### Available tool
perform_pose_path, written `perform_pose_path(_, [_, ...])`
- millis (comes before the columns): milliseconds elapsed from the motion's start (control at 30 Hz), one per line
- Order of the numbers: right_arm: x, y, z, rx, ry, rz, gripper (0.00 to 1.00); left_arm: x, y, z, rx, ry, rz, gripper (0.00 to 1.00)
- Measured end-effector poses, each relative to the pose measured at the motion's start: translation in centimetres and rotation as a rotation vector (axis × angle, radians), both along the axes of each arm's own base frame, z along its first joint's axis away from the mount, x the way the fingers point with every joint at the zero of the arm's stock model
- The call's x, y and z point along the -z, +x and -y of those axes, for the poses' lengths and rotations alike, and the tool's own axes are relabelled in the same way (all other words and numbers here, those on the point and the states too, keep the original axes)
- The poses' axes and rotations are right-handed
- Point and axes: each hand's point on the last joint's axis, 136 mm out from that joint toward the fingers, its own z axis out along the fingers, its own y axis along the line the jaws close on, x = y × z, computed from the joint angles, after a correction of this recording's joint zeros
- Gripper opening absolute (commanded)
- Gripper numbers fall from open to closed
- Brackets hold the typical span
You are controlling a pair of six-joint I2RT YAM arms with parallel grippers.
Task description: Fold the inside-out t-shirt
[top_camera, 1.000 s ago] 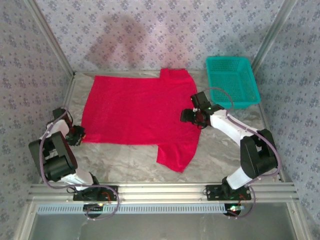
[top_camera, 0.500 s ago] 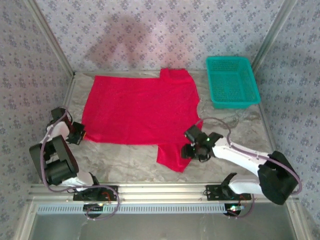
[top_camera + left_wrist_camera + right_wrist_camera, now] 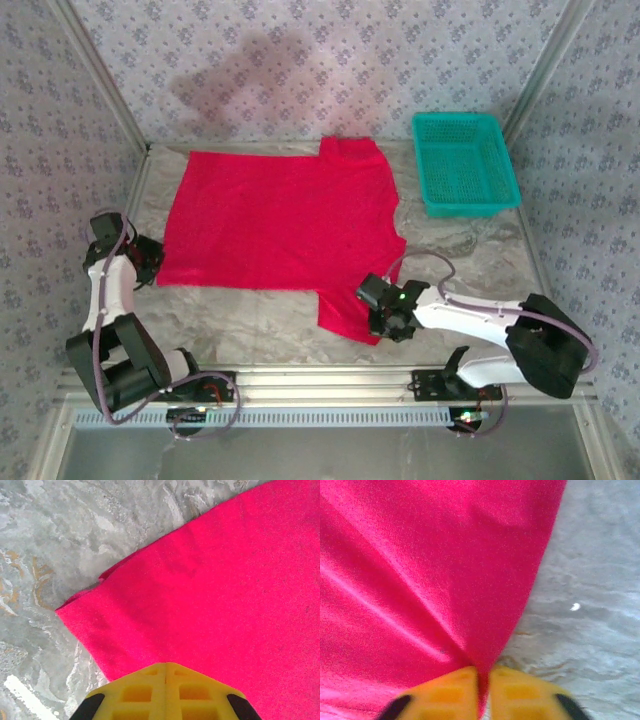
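Item: the inside-out t-shirt [image 3: 275, 215], plain bright red, is lying spread flat across the middle of the marbled table [image 3: 260, 320], one sleeve pointing to the far edge and the other to the near edge. Left gripper [image 3: 150, 265] is hovering by the shirt's near-left hem corner; in the left wrist view its yellow fingers [image 3: 140, 692] are pressing together with no gap, holding nothing above the table. Right gripper [image 3: 383, 312] is resting at the outer edge of the near sleeve; in the right wrist view its fingers [image 3: 445, 692] are pinching a fold of red cloth, with creases running away from the grip. Teal mesh basket [image 3: 470, 208] is standing at the far right, apart from the shirt.
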Motion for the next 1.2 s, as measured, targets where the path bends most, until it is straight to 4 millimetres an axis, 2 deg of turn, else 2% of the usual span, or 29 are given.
perform_pose_path(67, [-0.3, 0.2, -0.6, -0.018, 0.002, 0.014, 0.00, -0.7, -0.3, 0.1, 0.005, 0.011, 0.016, 0.00])
perform_pose_path(133, [-1.5, 0.5, -1.2, -0.031, 0.017, 0.040, 0.00, -1.8, -0.6, 0.3, 0.005, 0.026, 0.047, 0.00])
perform_pose_path(367, [-9.6, 1.4, -2.3, -0.033, 0.172, 0.182, 0.00, -5.3, -3.1, 1.4, 0.025, 0.077, 0.125, 0.00])
perform_pose_path(467, [-12.1, 1.4, -2.0, -0.033, 0.192, 0.203, 0.00, -6.1, -4.1, 1.7, 0.036, 0.099, 0.132, 0.00])
perform_pose_path(600, [-13.5, 1.6, -2.0, -0.033, 0.198, 0.220, 0.00, -6.6, -4.2, 1.7, 0.059, 0.115, 0.122, 0.00])
perform_pose_path(733, [-13.3, 1.7, -1.8, -0.026, 0.184, 0.216, 0.00, -5.4, -3.7, 1.7, 0.094, 0.095, 0.067, 0.00])
perform_pose_path(800, [-13.2, 2.1, -1.6, -0.014, 0.176, 0.215, 0.00, -4.5, -3.5, 1.8, 0.113, 0.081, 0.036, 0.33])
perform_pose_path(833, [-13.0, 2.4, -1.4, -0.004, 0.172, 0.216, 0.00, -4.1, -3.4, 1.8, 0.117, 0.070, 0.021, 0.47])
perform_pose_path(1033, [-11.6, 4.3, -0.5, 0.036, 0.143, 0.207, 0.00, -0.4, -3.6, 1.1, 0.090, 0.009, -0.082, 0.52])
perform_pose_path(1200, [-11.0, 5.3, 0.2, 0.038, 0.134, 0.197, 0.00, 3.9, -5.0, 0.6, 0.041, -0.025, -0.215, 0.66])
